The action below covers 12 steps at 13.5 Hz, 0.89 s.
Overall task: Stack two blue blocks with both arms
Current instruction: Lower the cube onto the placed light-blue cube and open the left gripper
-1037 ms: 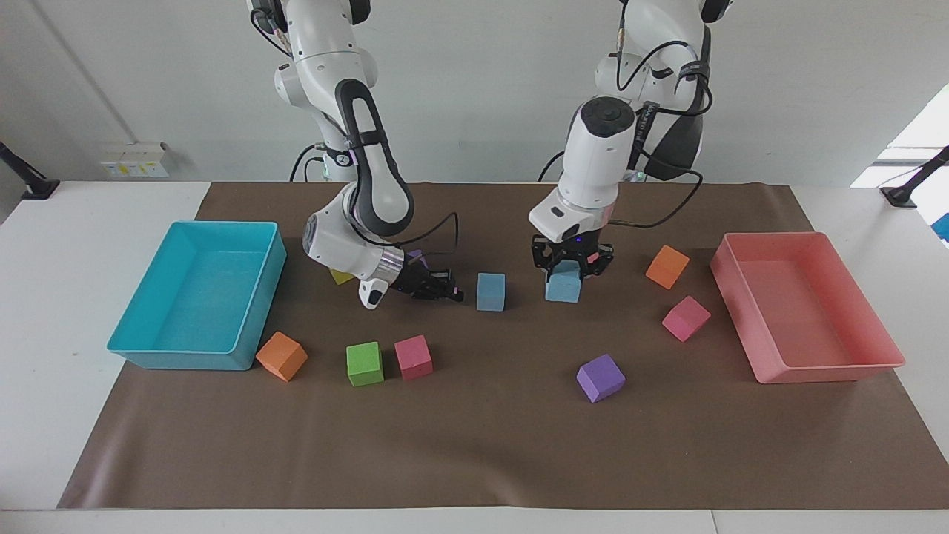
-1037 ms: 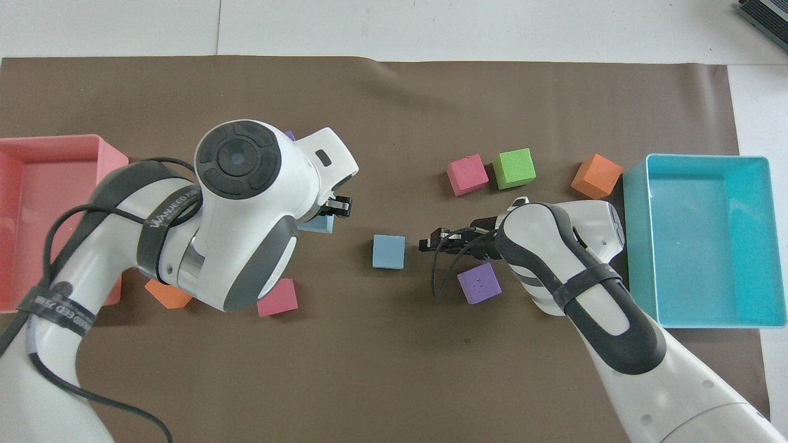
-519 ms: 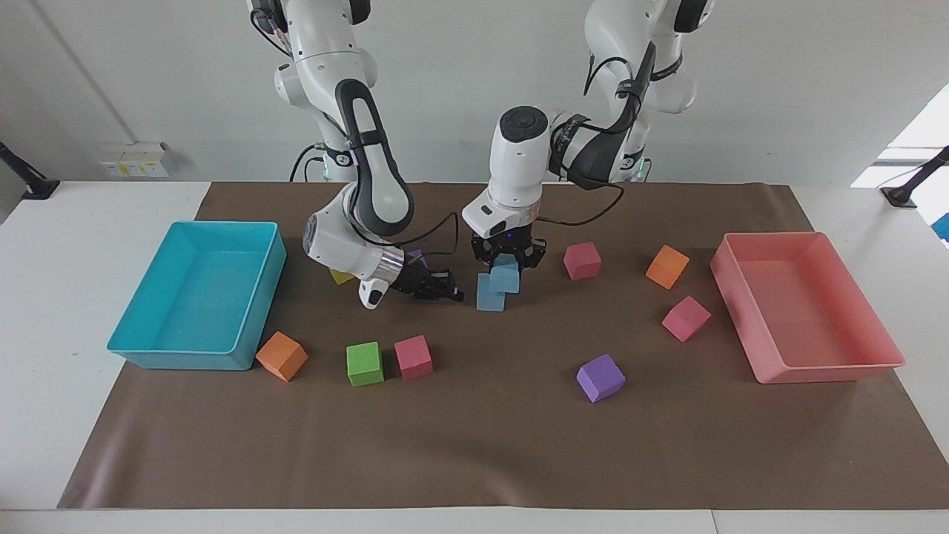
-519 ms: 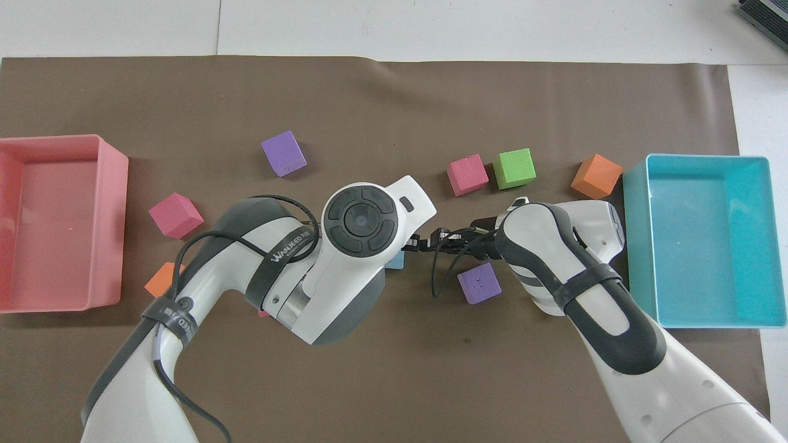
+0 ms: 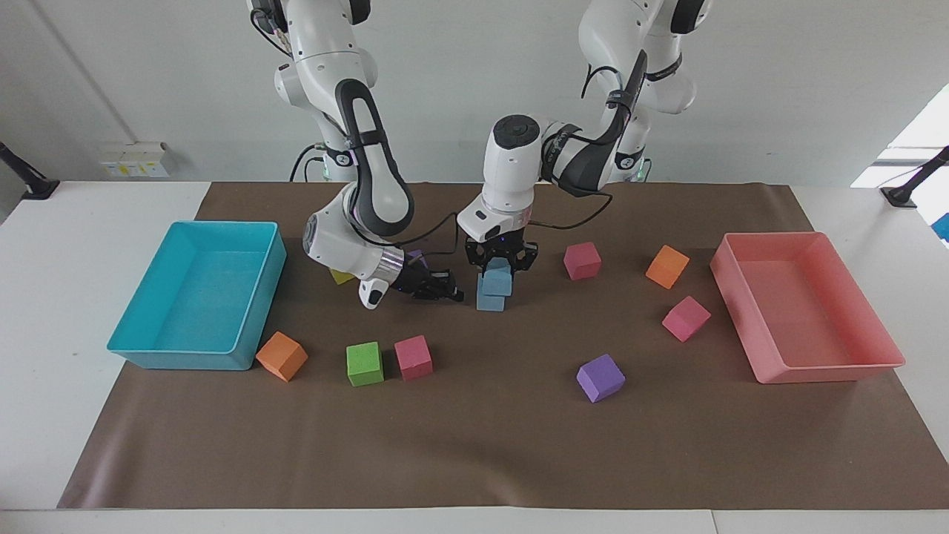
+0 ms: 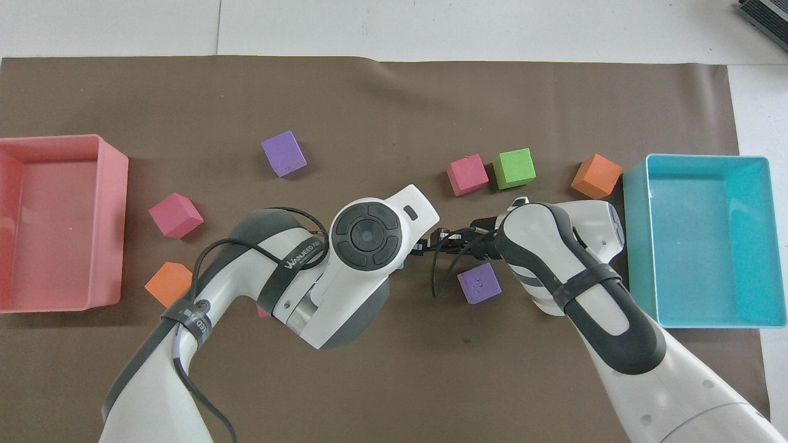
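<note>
My left gripper [image 5: 498,268] is shut on one blue block [image 5: 499,280]. That block sits on top of the second blue block [image 5: 489,300], slightly offset toward the left arm's end; the second block rests on the brown mat at mid-table. My right gripper [image 5: 447,291] is low over the mat, just beside the lower block on the side toward the right arm's end, and holds nothing. In the overhead view the left arm's wrist [image 6: 366,234] covers both blocks, and the right gripper [image 6: 431,241] shows beside it.
A teal tray [image 5: 259,297] stands at the right arm's end and a pink tray [image 5: 830,367] at the left arm's end. Loose cubes lie around: orange [image 5: 282,356], green [image 5: 365,363], pink [image 5: 413,357], purple [image 5: 600,377], pink [image 5: 686,318], orange [image 5: 667,266], magenta [image 5: 582,260], purple, yellow.
My left gripper has carried its blue block toward the right arm's end and lowered it onto the other blue block. The right arm has not moved.
</note>
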Motion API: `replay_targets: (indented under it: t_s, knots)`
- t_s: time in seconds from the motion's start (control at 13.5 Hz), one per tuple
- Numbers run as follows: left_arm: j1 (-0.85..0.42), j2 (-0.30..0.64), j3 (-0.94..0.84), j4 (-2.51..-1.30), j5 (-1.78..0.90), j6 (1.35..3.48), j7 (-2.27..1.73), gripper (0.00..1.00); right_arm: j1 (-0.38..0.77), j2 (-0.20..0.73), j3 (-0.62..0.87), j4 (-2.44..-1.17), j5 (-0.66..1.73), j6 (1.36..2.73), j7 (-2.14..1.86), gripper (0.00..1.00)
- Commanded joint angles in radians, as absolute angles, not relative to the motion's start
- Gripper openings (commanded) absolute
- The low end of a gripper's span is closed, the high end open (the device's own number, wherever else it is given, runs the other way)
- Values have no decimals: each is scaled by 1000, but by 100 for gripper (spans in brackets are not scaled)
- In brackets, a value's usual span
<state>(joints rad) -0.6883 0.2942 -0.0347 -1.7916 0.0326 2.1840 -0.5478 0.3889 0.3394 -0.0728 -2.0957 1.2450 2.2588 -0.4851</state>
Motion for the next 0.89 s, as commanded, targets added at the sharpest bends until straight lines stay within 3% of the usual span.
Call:
replay_targets:
  t_s: [0.0,0.81]
  knots:
    - [-706,285,-18,-1809,20,2209,-557,0,388,345,-69,-2095,1278,2269,-514,0]
    - [-712,287,-20,-1809,-11,2221,-548,0,388,345,-69,-2095,1278,2269,-515,0]
